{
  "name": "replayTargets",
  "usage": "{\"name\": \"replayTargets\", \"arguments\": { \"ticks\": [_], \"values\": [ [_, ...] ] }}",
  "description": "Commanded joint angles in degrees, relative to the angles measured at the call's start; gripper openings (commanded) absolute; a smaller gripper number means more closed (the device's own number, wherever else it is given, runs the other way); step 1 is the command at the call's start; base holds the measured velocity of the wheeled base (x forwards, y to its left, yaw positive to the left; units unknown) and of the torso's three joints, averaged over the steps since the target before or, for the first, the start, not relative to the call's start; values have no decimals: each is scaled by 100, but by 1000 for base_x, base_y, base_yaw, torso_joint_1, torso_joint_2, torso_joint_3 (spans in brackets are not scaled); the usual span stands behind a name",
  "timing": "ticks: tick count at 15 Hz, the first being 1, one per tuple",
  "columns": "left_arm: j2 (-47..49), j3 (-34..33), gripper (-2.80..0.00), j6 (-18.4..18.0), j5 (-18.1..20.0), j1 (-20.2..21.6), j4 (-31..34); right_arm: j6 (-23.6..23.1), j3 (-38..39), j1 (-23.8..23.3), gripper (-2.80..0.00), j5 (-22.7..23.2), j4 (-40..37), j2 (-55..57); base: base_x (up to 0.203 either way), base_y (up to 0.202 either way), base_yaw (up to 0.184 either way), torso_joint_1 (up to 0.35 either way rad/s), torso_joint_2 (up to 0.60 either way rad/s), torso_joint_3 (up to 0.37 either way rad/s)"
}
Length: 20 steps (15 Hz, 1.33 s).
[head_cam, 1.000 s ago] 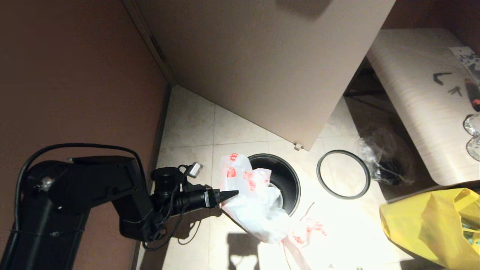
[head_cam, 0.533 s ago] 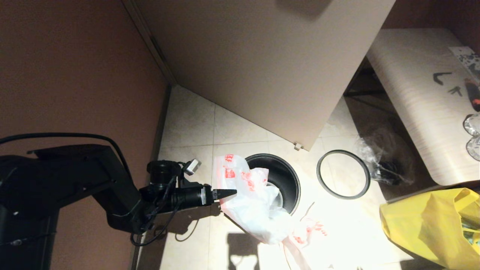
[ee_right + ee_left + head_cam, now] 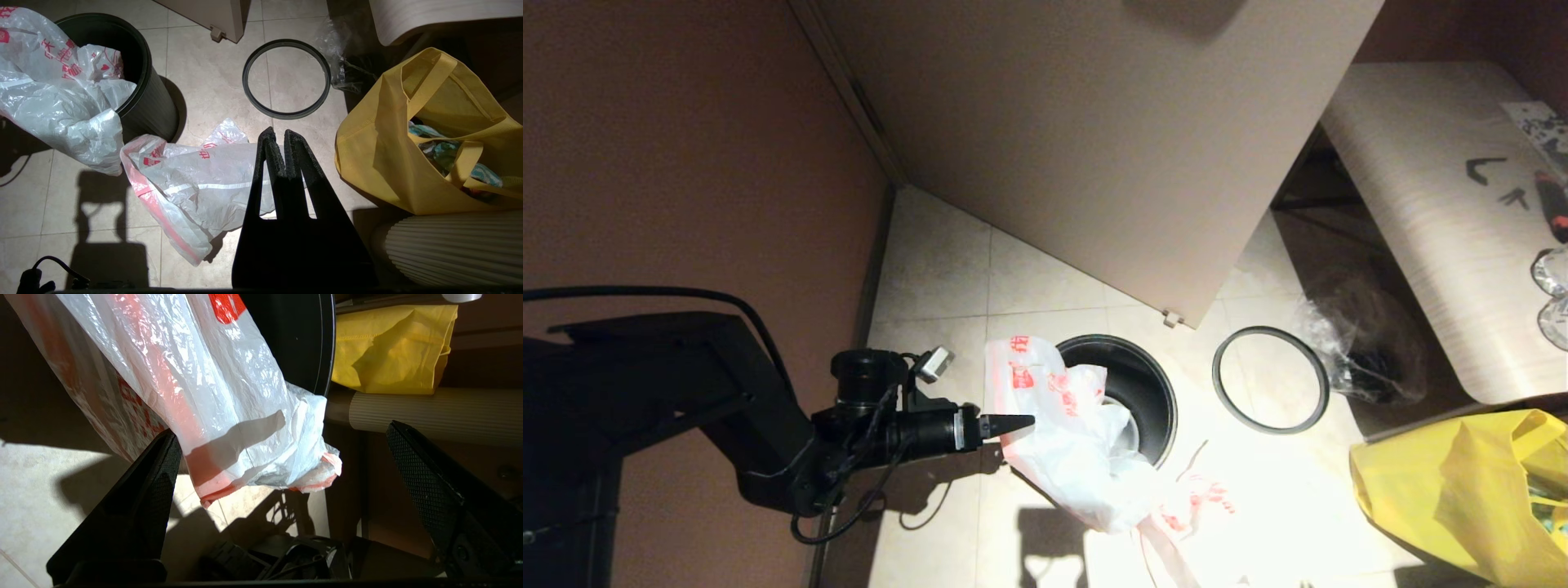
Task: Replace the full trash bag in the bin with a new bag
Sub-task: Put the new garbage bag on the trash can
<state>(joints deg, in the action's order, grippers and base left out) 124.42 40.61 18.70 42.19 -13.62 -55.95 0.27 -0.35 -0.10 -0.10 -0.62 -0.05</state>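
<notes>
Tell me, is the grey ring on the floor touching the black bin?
Apart. The head view shows bare floor tile between the ring and the bin; the right wrist view shows the same gap.

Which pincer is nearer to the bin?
Left. The left pincer is right beside the bin, at the bag over its rim; the right pincer hangs farther off.

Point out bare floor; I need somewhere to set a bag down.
Bare tiles lie behind the bin, between wall and door. Crowded to its right: rim ring, clear bag, yellow tote.
</notes>
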Motion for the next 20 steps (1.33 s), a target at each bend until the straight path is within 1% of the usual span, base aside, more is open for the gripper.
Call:
{"name": "replayTargets", "arguments": {
  "ticks": [1,9,10,17,19,20],
  "values": [
    [-86,-121,0,3,26,-21,-38,0,0,1,-280,1,1,5,0,0,0,0,0,0],
    [-120,-238,0,31,35,-287,-38,0,0,1,-280,1,1,5,0,0,0,0,0,0],
    [-120,-247,-280,46,35,-317,-38,0,0,1,-280,1,1,5,0,0,0,0,0,0],
    [-49,-139,-280,38,35,-422,-30,0,0,1,-280,1,1,5,0,0,0,0,0,0],
    [1,13,-280,47,35,-572,-25,0,0,1,-280,1,1,5,0,0,0,0,0,0],
    [2,103,-280,108,35,-676,-26,0,0,1,-280,1,1,5,0,0,0,0,0,0]
  ]
}}
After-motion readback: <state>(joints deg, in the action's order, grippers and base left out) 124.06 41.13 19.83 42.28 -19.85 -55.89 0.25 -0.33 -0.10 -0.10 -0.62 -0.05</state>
